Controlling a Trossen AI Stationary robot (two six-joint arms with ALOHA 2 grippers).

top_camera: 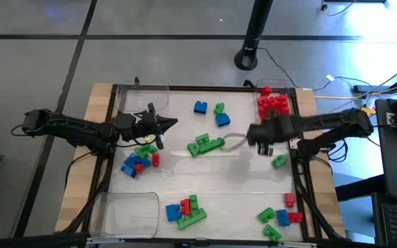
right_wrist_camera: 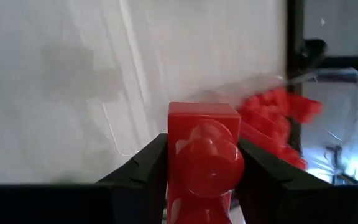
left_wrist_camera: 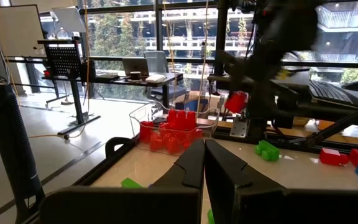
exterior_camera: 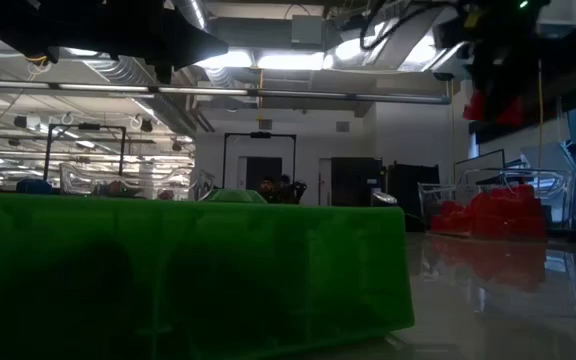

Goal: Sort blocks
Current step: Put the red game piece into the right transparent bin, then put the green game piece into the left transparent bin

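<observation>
Right pincer (right_wrist_camera: pixel 197 171), clamped on a red brick (right_wrist_camera: pixel 202 155) mid-bench, could drop it short of the red pile (top_camera: pixel 273 103) at the far right corner if its grip slips.

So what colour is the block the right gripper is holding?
Red block, clamped in the right gripper; the right wrist view shows it best.
</observation>
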